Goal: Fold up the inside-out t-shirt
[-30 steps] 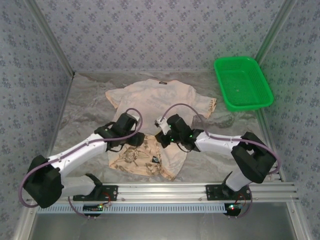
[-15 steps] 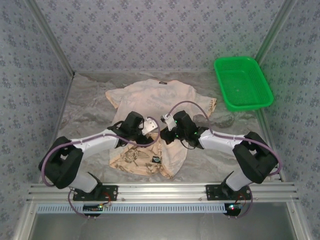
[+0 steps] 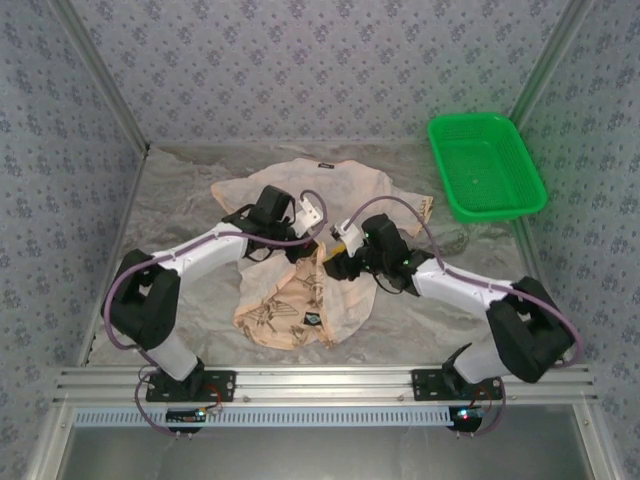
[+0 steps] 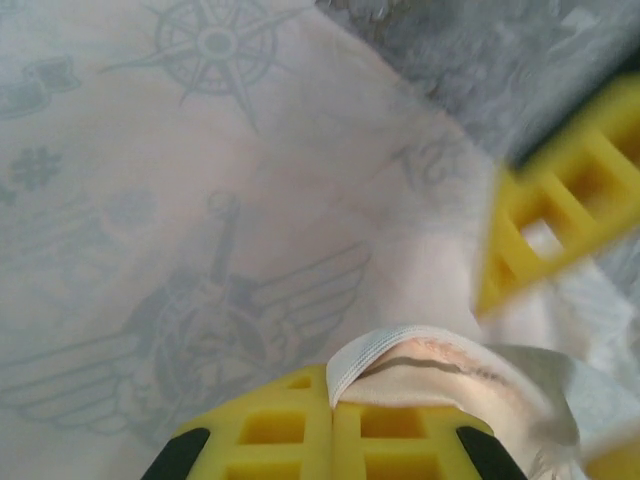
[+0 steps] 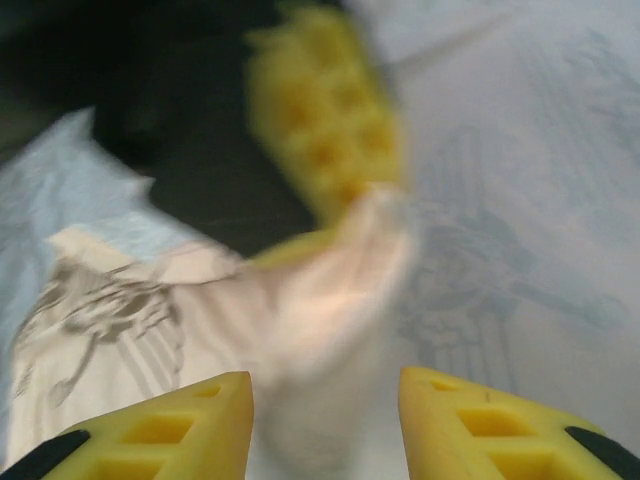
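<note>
The inside-out t-shirt [image 3: 330, 185] lies mid-surface [image 3: 180, 220] between the 2 arms, with its near part bunched and the printed side showing below. The left claw [image 4: 332, 405] is clenched on a stitched hem fold. Just beside it, the right claw [image 5: 325, 400] stands released, jaws apart around slumped cloth. A green basket [image 3: 487, 165] sits at the far right.

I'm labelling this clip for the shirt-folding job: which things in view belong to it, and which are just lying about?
Part of the job:
- the inside-out t-shirt
- the left claw, shut on the shirt's hem
- the right claw, open, close to the raised cloth

Just lying about:
- the green basket, at the far right
- the crumpled grey sheet, covering the table
</note>
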